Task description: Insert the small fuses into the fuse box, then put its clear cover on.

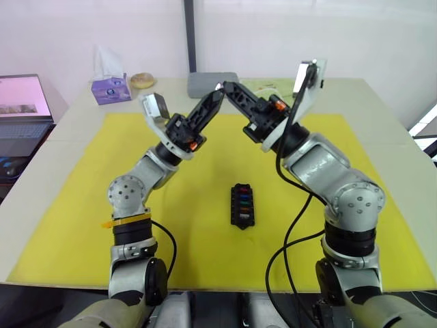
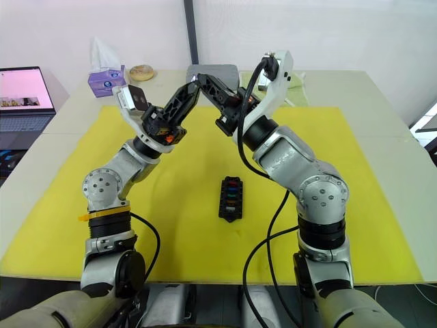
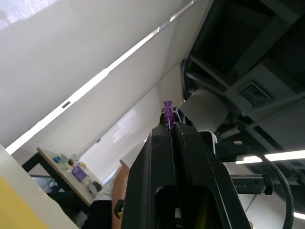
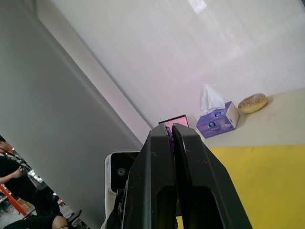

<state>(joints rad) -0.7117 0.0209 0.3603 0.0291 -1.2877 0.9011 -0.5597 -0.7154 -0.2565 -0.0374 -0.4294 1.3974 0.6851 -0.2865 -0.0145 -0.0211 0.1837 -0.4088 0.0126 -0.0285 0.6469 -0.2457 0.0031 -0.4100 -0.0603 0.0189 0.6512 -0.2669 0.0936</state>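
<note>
Left eye view: both pincers meet tip to tip high above the yellow mat (image 1: pixel 82 232) on the counter; the fuse box (image 1: pixel 242 205) lies below them, coloured fuses (image 1: pixel 242 199) in its slots.

Left wrist view: left pincer (image 3: pixel 170 125) clenched on a purple fuse (image 3: pixel 167 112).

Right wrist view: right pincer (image 4: pixel 169 129) pinches the same purple piece; tissue box (image 4: pixel 217 119) behind.
</note>
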